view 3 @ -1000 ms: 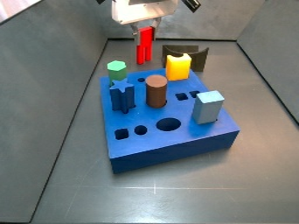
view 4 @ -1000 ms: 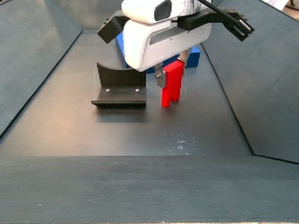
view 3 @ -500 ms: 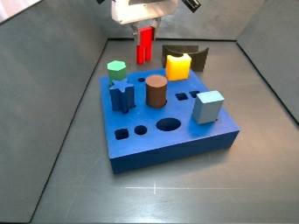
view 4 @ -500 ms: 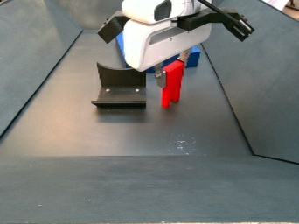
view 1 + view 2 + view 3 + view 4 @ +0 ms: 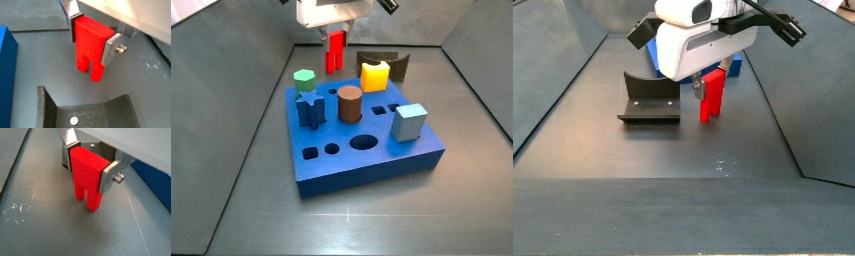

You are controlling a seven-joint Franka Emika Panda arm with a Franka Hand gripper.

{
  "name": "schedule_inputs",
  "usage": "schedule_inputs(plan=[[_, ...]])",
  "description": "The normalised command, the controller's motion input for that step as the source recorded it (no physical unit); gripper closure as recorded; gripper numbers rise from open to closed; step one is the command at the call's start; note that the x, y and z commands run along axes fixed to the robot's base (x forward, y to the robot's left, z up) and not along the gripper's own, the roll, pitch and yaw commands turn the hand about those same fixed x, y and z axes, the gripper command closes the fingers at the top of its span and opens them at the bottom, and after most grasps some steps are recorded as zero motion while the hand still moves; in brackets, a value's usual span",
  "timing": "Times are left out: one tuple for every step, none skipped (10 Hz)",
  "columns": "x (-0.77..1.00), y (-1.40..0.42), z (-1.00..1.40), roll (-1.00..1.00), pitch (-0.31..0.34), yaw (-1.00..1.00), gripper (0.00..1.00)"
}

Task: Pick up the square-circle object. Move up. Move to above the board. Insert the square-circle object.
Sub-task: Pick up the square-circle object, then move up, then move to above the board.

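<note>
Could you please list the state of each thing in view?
Gripper: shut on the red block, behind the board.
Red block: upright, held, prongs down, not yet inserted.
Board: several holes open, five pegs seated.
Brown cylinder: upright in the board.
Yellow peg: upright in the board.
Fixture: empty.

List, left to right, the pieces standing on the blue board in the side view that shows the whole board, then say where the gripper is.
Green hexagon piece → dark blue star piece → brown cylinder → yellow peg → light-blue cube. The gripper holds the square-circle object behind the board.
</note>
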Motion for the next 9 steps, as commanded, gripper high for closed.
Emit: schedule_inputs(plan=[[0.00, 0.00, 0.00, 0.00, 0.000, 0.00, 1.00], [0.00, 0.00, 0.00, 0.00, 0.000, 0.00, 1.00], [0.00, 0.00, 0.83, 0.00, 0.000, 0.00, 1.00], [-0.02, 0.06, 0.82, 0.01, 0.014, -0.02, 1.00], [-0.04, 0.05, 0.67, 0.00, 0.048, -0.02, 1.00], [-0.03, 0.04, 0.52, 0.00, 0.057, -0.02, 1.00], [-0.02, 0.03, 0.35, 0.00, 0.058, -0.02, 1.00], [-0.13, 0.14, 1.00, -0.22, -0.242, 0.17, 1.00], [-0.13, 0.14, 1.00, -0.22, -0.244, 0.17, 1.00]])
